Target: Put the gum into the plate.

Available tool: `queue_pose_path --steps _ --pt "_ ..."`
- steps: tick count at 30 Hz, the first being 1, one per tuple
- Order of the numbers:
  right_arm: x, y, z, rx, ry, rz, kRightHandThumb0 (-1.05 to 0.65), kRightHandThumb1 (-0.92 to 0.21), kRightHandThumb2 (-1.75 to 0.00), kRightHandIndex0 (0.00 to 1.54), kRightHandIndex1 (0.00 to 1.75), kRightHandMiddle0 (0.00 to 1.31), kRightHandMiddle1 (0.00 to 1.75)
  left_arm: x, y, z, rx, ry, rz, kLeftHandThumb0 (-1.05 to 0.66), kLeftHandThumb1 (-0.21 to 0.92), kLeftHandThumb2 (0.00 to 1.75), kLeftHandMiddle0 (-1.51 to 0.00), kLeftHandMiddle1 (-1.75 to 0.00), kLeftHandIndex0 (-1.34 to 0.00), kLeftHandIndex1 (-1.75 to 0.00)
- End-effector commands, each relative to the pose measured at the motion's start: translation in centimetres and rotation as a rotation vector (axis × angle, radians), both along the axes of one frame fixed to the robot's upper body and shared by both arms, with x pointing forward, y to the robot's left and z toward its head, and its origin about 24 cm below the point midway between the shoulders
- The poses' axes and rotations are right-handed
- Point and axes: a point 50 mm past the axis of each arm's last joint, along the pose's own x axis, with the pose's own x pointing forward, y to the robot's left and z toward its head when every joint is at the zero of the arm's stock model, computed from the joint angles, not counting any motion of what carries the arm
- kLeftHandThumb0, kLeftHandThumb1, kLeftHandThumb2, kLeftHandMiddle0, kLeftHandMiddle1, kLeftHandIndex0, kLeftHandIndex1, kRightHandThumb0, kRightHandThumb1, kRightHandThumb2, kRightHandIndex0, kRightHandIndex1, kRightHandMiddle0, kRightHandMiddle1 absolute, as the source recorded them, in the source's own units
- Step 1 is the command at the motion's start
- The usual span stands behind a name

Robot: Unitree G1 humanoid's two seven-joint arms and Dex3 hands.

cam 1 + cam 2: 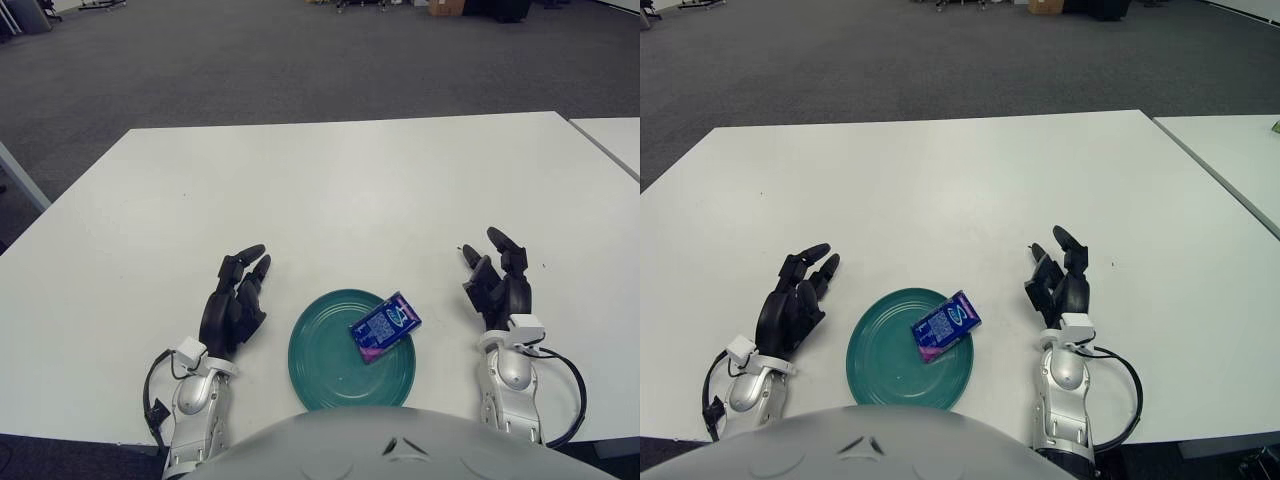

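While the gum [385,325] lay on the plate [325,365] near its right edge, the right hand [497,285] was open beside the plate, holding nothing. The left hand [235,305] was open too, on the plate's left side.

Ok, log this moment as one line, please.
gum: in plate, on its right rim | right hand: open, right of plate | left hand: open, left of plate | task: done
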Motion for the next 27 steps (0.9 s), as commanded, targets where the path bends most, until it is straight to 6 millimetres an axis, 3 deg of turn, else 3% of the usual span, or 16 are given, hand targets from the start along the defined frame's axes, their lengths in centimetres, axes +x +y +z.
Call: queue_pose_path --steps 1,14,27 --pt "-1.4 0.1 -2.9 -0.012 0.171 -0.006 -0.75 -0.92 -0.87 0.52 0.06 0.00 0.72 -0.9 -0.2 -1.2 0.001 0.086 0.016 -0.83 0.92 0.87 -0.33 -0.07 0.00 -0.95" --pt "-0.9 0.1 -4.0 -0.026 0.173 -0.029 -0.77 -0.92 -0.84 0.53 0.05 0.00 0.75 -0.6 0.0 -1.7 0.027 0.103 0.032 -0.89 0.92 0.87 -0.29 -0.03 0.00 -0.83" --pt "-1.3 0.8 -4.3 -0.154 0.169 0.011 -0.77 -0.92 -0.74 0.53 0.04 0.00 0.87 -0.8 0.1 -2.0 0.022 0.125 0.024 -0.81 0.92 0.86 -0.34 -0.04 0.00 -0.91"
